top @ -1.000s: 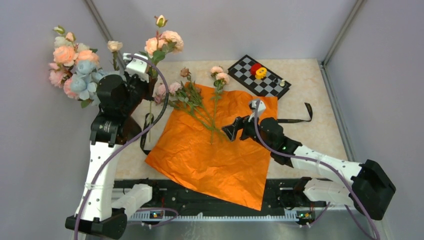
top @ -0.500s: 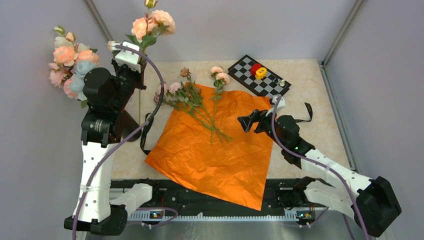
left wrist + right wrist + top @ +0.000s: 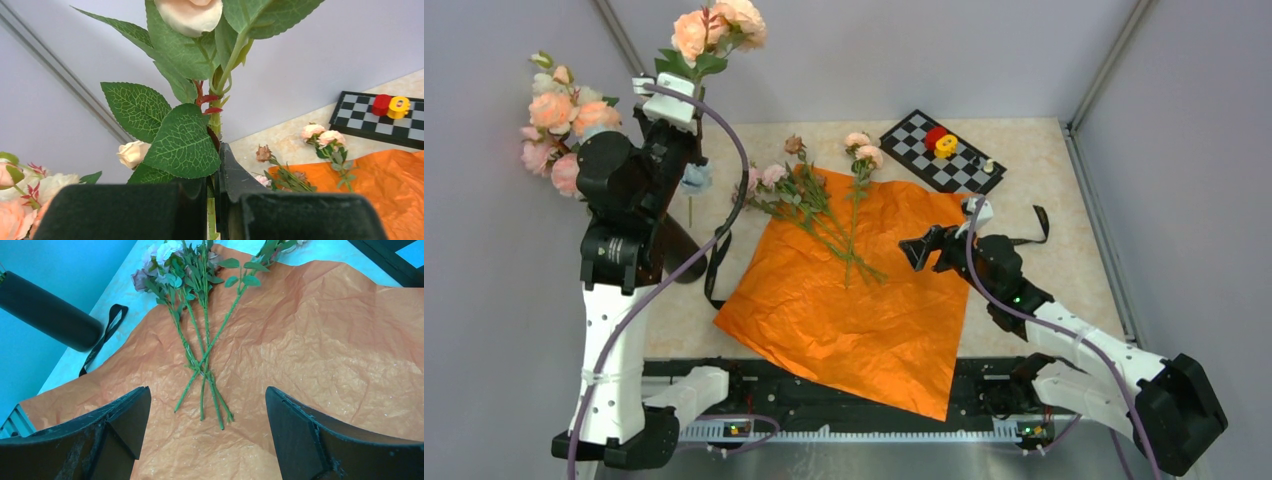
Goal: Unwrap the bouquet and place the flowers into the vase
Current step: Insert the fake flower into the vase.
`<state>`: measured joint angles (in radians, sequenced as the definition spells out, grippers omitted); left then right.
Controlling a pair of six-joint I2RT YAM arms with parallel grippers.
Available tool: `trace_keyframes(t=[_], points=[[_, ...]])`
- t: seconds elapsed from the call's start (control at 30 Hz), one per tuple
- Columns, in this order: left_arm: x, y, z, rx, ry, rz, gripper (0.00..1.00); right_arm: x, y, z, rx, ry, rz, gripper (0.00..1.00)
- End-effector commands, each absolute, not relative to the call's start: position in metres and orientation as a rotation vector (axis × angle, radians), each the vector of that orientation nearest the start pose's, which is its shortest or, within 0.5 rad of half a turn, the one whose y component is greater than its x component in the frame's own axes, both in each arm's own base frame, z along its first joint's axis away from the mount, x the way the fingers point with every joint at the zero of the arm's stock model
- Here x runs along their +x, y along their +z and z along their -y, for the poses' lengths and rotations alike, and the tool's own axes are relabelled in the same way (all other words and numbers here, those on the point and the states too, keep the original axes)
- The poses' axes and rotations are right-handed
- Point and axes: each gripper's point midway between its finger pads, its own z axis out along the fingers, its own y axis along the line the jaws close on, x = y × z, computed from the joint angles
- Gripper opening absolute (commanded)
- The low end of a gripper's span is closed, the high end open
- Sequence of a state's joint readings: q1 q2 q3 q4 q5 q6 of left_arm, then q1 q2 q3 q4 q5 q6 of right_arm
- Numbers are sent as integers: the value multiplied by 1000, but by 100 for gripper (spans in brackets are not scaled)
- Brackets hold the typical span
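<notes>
Overhead, left claw [image 3: 214,185] is clamped on the green stalk of a peach stem [image 3: 719,22] and holds it high and roughly upright beside the vase [image 3: 50,312], at the table's left edge. Likely reason: the stalk's tail must clear the rim before it can drop in. The arm hides the vase mouth, so I cannot tell whether the two line up.

A pastel cluster [image 3: 554,110] stands by the left wall, apparently already in the vase.

Orange paper [image 3: 854,320] is spread flat, so unwrapping looks done. The flowers [image 3: 824,210] lie fanned on its far corner, stalks crossing toward the middle.

Right claw [image 3: 206,390] hangs to the right of those stalk ends with its jaws wide apart, holding nothing; probably lined up for the next pick.

Black ribbon [image 3: 1036,222] lies loose just off the paper's right edge.
</notes>
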<state>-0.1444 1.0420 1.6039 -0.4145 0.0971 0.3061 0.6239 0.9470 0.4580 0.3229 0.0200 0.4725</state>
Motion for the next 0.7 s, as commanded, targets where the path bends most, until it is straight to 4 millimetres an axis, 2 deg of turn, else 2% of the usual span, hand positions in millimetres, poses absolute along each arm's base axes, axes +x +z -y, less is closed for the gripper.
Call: trace_keyframes(t=[0.0,0.27,0.57,0.67], points=[[316,544,35,374,185,-1266,0,280,216,-219,-120,817,-1705,86],[335,530,8,312,307,-1324,0,278,214,-219,-115,821,-1709,85],[340,525,-20,240,320,-1328,0,274,216,-222,-136,846,-1708,84],[339,525,-22,240,309,-1318,0,274,216,-223,-136,851,-1707,84]])
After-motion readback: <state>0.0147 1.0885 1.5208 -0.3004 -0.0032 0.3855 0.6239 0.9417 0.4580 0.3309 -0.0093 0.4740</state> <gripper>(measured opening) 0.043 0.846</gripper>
